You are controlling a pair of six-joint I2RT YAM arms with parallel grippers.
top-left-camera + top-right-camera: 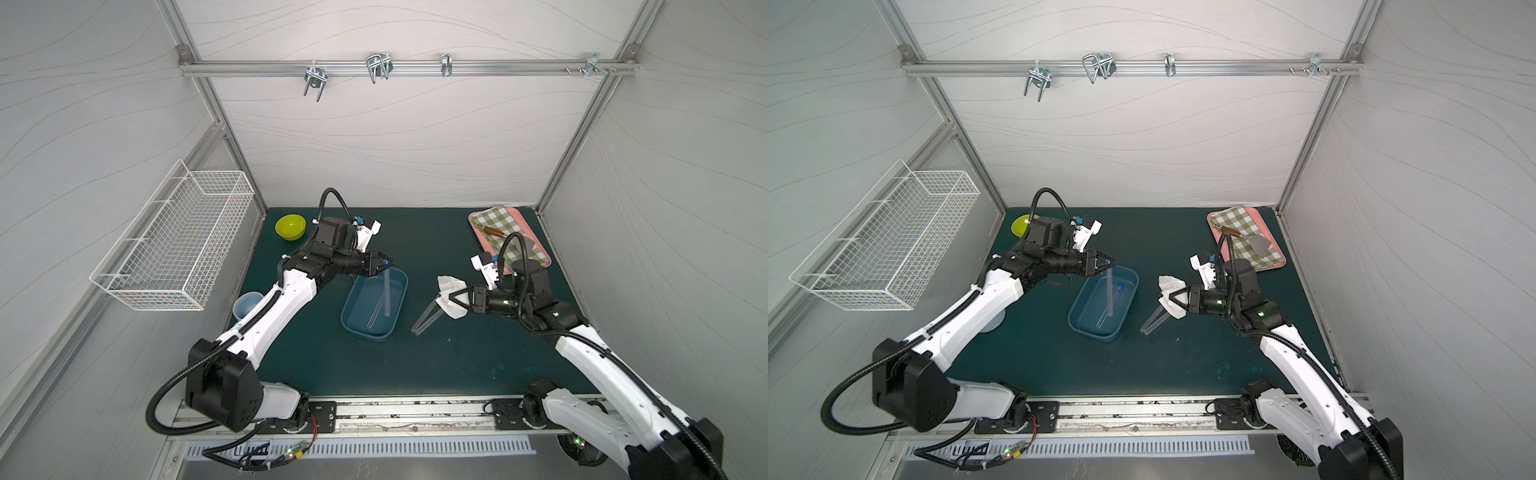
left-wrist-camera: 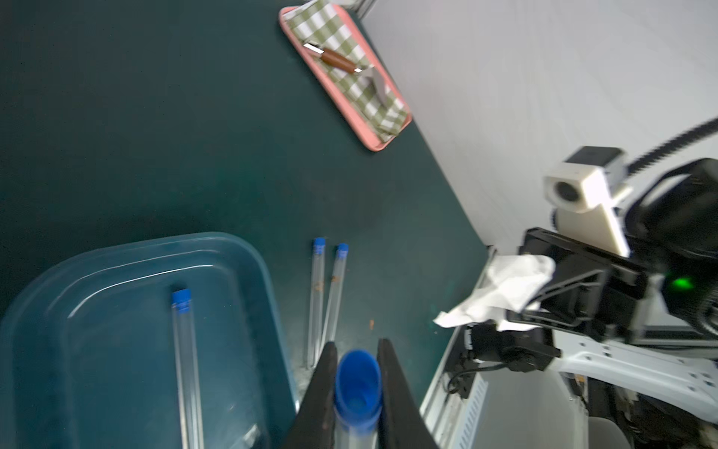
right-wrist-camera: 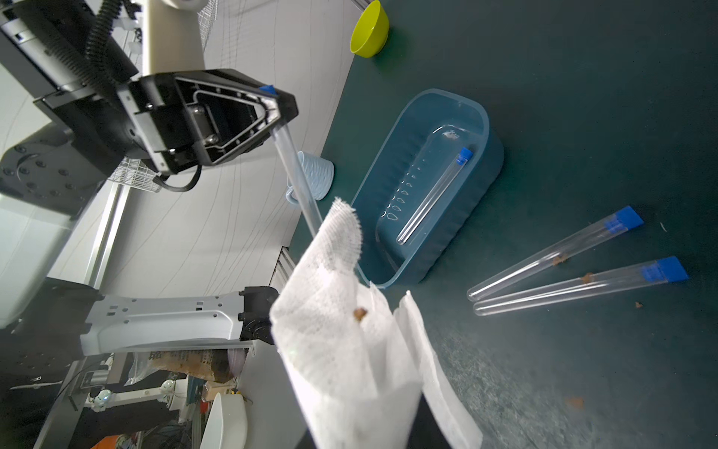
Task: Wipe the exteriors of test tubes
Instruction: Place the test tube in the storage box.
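A white wire basket hangs on the left wall. On the dark green desk a yellow-green bowl stands at the far left, with a pale blue cup nearer, partly behind the left arm. The left tool is clenched on the blue-capped end of a test tube, which hangs nearly upright over the blue tray. A second test tube lies flat inside that tray. Just right of the tray, two more test tubes lie side by side on the desk, close together at their rounded ends, each with a brown speck. Above them the right tool grasps a white gauze wipe. At the far right a pink tray carries a green checked cloth and a brown-handled spatula.
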